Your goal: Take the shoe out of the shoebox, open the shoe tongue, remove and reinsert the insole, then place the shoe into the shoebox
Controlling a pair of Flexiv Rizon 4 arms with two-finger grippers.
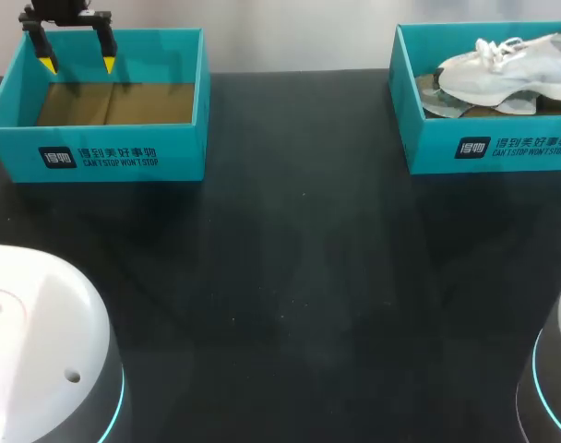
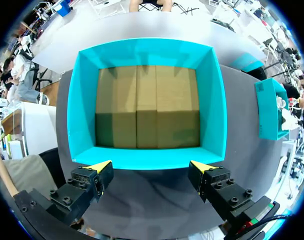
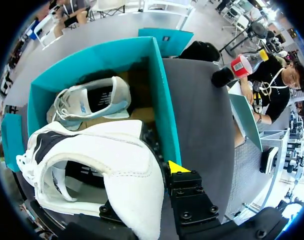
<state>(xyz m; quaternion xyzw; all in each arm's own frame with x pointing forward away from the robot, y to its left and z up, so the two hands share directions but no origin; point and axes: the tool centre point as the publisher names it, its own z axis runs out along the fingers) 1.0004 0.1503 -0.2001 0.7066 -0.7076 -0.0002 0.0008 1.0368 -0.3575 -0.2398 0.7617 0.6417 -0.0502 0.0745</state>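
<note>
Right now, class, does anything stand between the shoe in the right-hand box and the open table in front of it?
Yes: the front wall of the shoebox. The shoe lies inside it, so it would likely have to be lifted over that wall to reach the table. Nothing else visible is in the way.

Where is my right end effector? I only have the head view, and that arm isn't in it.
Observer: The right wrist view puts the right end effector at the near corner of the right shoebox, with the heel end of a white shoe right against it. I cannot tell whether it has a grip on that shoe.
Operator: Is that the only shoe over there?
Observer: No. The same view shows a second shoe, also white, lying deeper inside that box, apart from the end effector.
</note>
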